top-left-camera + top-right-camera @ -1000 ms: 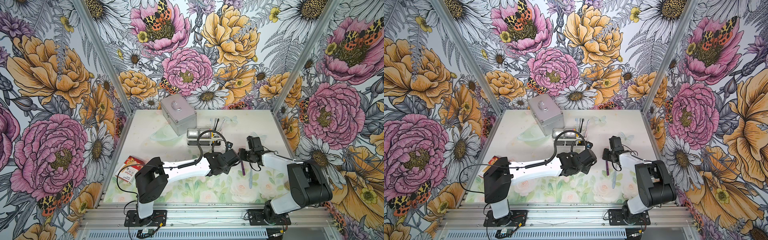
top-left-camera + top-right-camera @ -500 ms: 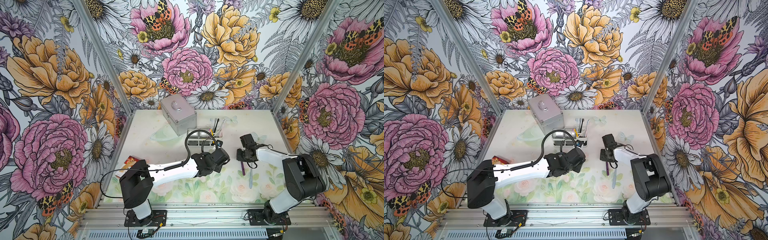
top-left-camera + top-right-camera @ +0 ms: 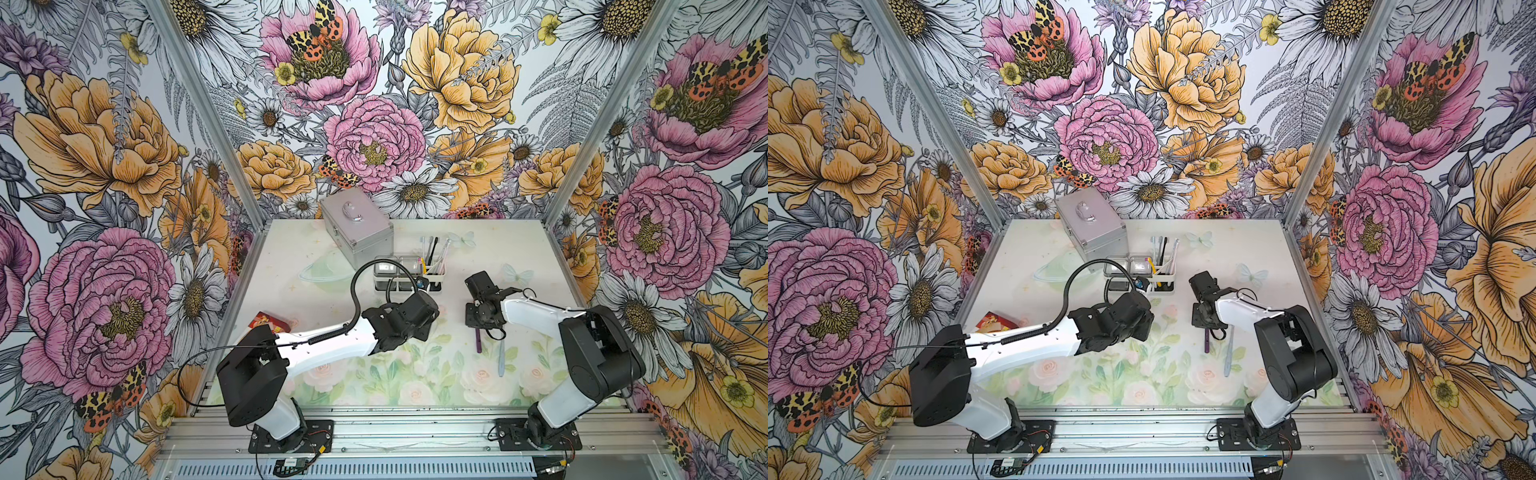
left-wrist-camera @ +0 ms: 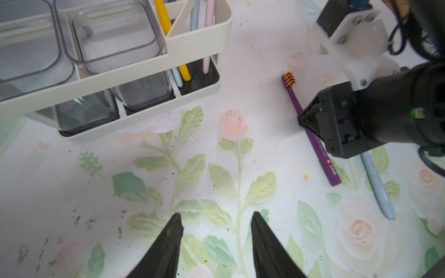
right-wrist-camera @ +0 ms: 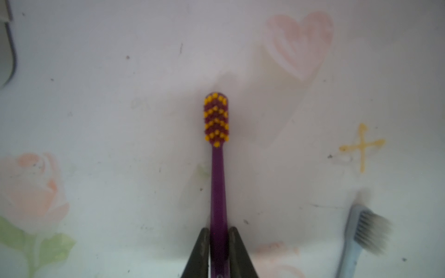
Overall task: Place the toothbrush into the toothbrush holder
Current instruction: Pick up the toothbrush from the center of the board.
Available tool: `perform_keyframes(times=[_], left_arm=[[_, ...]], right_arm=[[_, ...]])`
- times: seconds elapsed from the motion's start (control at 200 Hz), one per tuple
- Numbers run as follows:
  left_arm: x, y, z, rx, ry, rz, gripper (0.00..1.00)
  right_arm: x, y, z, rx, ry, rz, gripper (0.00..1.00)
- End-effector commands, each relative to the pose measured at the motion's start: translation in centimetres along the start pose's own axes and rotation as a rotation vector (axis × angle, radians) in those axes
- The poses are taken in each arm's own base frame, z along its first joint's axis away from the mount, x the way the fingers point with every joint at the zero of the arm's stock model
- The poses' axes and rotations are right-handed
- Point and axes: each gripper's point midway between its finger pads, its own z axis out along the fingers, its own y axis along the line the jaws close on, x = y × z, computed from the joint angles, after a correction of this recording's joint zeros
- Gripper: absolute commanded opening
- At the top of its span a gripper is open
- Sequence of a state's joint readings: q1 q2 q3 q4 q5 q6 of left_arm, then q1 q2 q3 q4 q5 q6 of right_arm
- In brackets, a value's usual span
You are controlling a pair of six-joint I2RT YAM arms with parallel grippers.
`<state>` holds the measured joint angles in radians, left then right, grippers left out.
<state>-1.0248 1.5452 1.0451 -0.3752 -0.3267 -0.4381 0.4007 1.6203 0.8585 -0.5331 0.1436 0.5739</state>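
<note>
Right gripper (image 5: 218, 232) pinches purple toothbrush (image 5: 218, 183) by handle, flat on floral mat (image 3: 415, 374), head toward 12 o'clock; toothbrush holder (image 3: 436, 272) at its 11 o'clock in top view; left gripper (image 4: 216, 214) half-spread, empty, at holder's 6 o'clock

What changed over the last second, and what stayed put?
The right gripper shifted over the purple toothbrush and closed its jaws on the handle. The left gripper drew back slightly, open and empty. The brush still lies flat; the blue toothbrush and toothbrush holder have not moved.
</note>
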Motion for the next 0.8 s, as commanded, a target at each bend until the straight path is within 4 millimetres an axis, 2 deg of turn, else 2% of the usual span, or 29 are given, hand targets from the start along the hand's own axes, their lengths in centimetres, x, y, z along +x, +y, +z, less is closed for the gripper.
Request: perform_keyframes(times=[0.0, 0.15, 0.225, 0.275, 0.36, 0.46, 0.555, 0.746, 0.796], left_arm=[[-0.8, -0.2, -0.7, 0.048, -0.031, -0.008, 0.48], [-0.6, -0.1, -1.0, 0.057, -0.03, -0.006, 0.49], [-0.5, 0.0, -1.2, 0.056, -0.03, -0.006, 0.49], [-0.4, 0.2, -1.3, 0.056, -0.032, -0.007, 0.49], [-0.3, 0.4, -1.6, 0.062, -0.034, -0.017, 0.49], [-0.3, 0.5, -1.9, 0.075, -0.033, -0.026, 0.5], [-0.4, 0.5, -1.9, 0.094, -0.026, -0.033, 0.52], [-1.2, 0.2, -1.9, 0.109, -0.039, -0.025, 0.56], [-1.3, -0.7, -2.0, 0.16, -0.03, -0.022, 0.57]], right_arm=[[1.1, 0.5, 0.3, 0.036, 0.029, 0.006, 0.18], [2.3, 1.5, 1.3, 0.044, 0.065, -0.015, 0.16], [2.6, 1.8, 1.8, 0.058, 0.072, -0.024, 0.1], [2.4, 2.2, 1.9, 0.054, 0.067, -0.033, 0.0], [1.7, 2.6, 1.4, 0.053, 0.021, -0.044, 0.0], [0.6, 3.5, 0.3, 0.003, -0.051, -0.044, 0.0], [-0.5, 4.5, -1.8, -0.088, -0.143, -0.032, 0.0], [-1.2, 5.5, -5.6, -0.215, -0.254, -0.072, 0.0], [-1.0, 5.9, -6.5, -0.253, -0.265, -0.091, 0.0]])
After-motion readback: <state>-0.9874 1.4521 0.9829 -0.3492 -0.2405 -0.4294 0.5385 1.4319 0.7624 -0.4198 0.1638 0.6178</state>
